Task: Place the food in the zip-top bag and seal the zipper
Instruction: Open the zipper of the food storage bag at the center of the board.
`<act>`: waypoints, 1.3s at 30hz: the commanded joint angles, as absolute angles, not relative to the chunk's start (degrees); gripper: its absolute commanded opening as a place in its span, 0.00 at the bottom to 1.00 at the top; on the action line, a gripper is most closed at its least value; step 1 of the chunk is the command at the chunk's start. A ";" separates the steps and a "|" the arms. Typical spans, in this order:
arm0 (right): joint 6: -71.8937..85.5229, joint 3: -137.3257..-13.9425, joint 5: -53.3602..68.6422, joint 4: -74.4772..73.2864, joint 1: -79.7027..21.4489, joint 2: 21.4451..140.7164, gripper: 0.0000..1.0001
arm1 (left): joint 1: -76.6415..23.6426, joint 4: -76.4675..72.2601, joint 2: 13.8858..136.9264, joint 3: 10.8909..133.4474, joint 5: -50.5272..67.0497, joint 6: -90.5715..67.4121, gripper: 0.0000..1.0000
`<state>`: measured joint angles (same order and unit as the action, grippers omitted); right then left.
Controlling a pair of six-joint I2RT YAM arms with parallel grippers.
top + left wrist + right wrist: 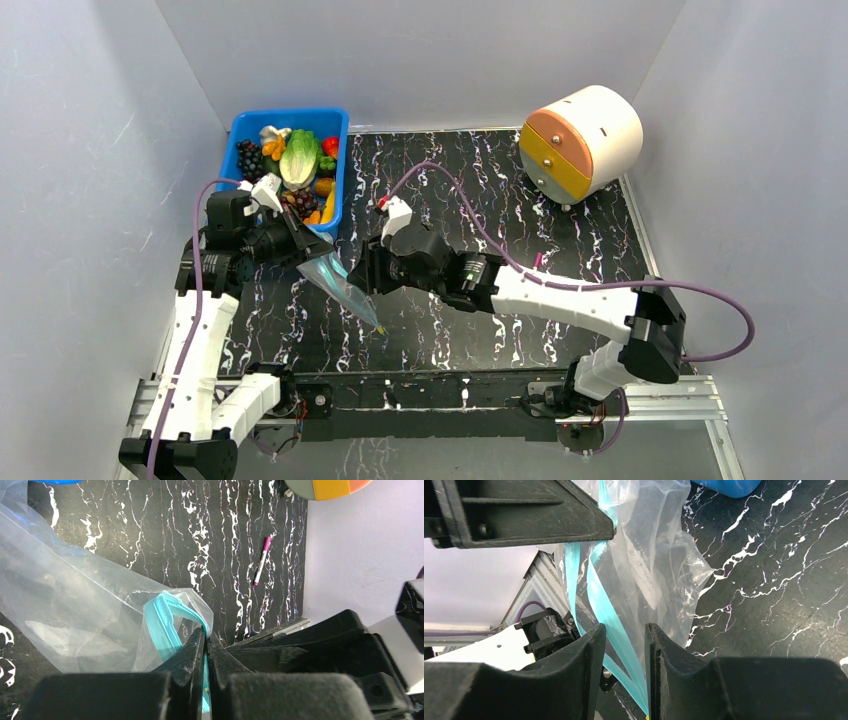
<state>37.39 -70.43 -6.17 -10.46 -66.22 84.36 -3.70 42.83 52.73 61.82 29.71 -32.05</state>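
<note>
Left claw [205, 652] clamped on the zipper [165, 617] of the bag [65, 600]; right claw [625, 655] apart, same zipper running through its gap.

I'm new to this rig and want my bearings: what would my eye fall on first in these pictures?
A clear crinkly plastic bag with a teal-blue zipper strip hangs left of centre: the left pincer is shut on its rim, the right pincer open around the strip. Behind it, far left, sits a blue plastic bin of colourful toy food.
</note>
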 commanded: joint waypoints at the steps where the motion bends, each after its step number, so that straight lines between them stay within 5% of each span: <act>1: 36.37 -74.25 -5.57 -8.74 -67.12 85.82 0.32 | -3.52 41.99 52.62 61.66 33.49 -32.93 0.00; 19: 34.71 -73.32 -5.60 -9.70 -68.11 87.56 0.43 | -3.52 40.26 53.09 59.35 35.20 -33.75 0.00; 25: 33.67 -74.54 -10.43 -12.87 -68.20 87.83 0.29 | -3.52 39.90 53.22 59.33 36.49 -34.02 0.00; 29: 33.96 -73.16 -10.37 -11.40 -68.21 86.33 0.07 | -3.52 38.84 53.03 58.99 38.60 -34.84 0.00; 30: 34.13 -72.68 -10.52 -10.87 -68.20 85.65 0.00 | -3.52 38.19 52.81 58.81 39.26 -35.38 0.05; 36: 35.77 -69.27 -12.03 -10.44 -68.20 80.40 0.00 | -3.54 34.51 53.37 60.01 44.30 -36.76 0.53; 39: 37.06 -68.99 -14.38 -14.09 -68.07 78.20 0.00 | -3.57 32.50 53.78 60.95 46.90 -36.43 0.66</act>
<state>35.27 -68.95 -10.28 -13.54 -67.92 82.89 -3.73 35.79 53.30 59.16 40.71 -35.94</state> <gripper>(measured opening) 0.020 0.605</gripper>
